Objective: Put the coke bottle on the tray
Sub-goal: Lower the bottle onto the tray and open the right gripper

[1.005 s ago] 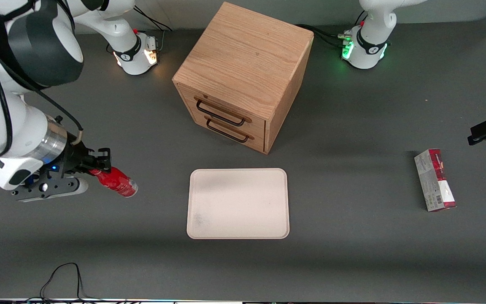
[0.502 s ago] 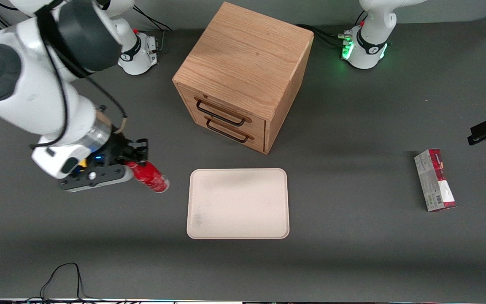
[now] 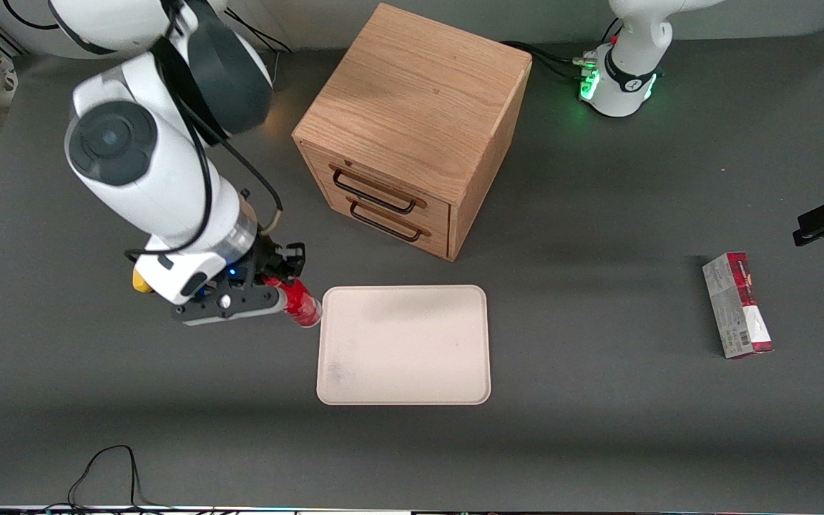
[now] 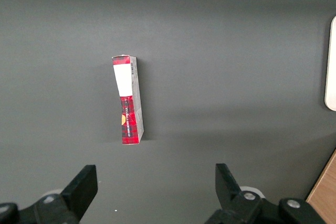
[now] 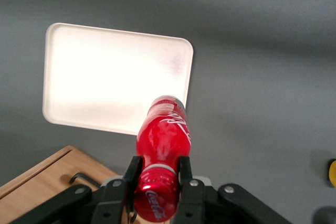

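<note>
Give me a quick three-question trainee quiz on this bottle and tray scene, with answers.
1. True or false: the coke bottle already rests on the tray.
2. What is the gripper shut on?
3. Which lies toward the parked arm's end of the table: A cabinet, B carton, C tray?

Key: 1 false, it is held in the air at the tray's edge. 2 the coke bottle's neck. 3 B.

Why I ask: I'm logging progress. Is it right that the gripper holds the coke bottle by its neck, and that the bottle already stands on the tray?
Half right. The gripper does hold the coke bottle by its neck, but the bottle does not stand on the tray: the front view shows it held in the air at the tray's edge toward the working arm's end.
</note>
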Robot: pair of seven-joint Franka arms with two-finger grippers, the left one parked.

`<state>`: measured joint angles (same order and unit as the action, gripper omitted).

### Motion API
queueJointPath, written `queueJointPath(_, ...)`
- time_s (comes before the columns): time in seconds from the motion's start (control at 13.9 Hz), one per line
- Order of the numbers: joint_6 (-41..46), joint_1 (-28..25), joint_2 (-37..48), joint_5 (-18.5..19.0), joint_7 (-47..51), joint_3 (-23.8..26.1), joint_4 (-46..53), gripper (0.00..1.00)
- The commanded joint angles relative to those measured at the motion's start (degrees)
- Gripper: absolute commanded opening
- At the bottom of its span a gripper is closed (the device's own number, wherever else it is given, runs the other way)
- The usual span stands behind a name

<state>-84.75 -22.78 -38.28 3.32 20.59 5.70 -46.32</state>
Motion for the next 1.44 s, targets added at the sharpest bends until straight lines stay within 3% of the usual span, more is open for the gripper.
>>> queueJointPath(0.0, -3.1, 0.0, -5.1, 1.2, 0.2, -0.2, 0.8, 0.00)
queueJointPath(0.72, -14.9, 0.9, -14.9, 1.2, -1.0, -0.3, 0.7, 0.00)
queueJointPath(1.36, -17.6, 1.2, -18.2, 1.1, -1.3, -0.3, 0.3, 0.00)
